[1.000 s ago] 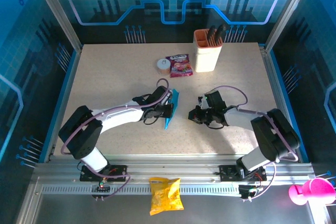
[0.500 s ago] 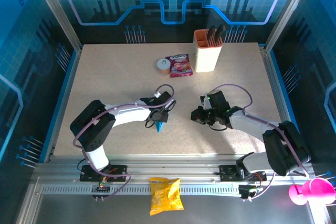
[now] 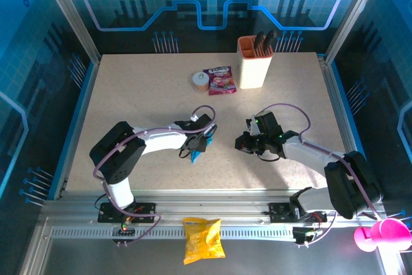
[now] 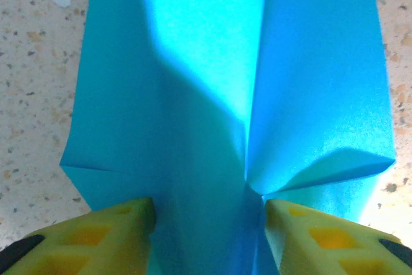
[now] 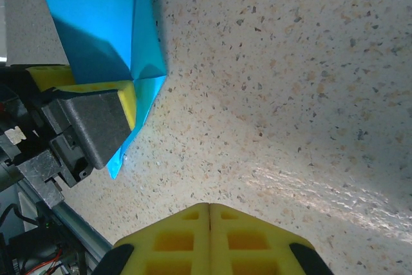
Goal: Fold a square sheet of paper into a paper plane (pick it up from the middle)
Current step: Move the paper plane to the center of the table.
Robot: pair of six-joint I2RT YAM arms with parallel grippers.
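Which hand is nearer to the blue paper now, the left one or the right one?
Left. The left hand is at the blue paper, with one finger on each side of its fold. The right hand, shut, stands apart, off to the paper's right.

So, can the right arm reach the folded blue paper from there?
Probably yes: bare table lies between the shut right gripper and the paper plane. But the left gripper straddles one end of it, so approach from the free side.
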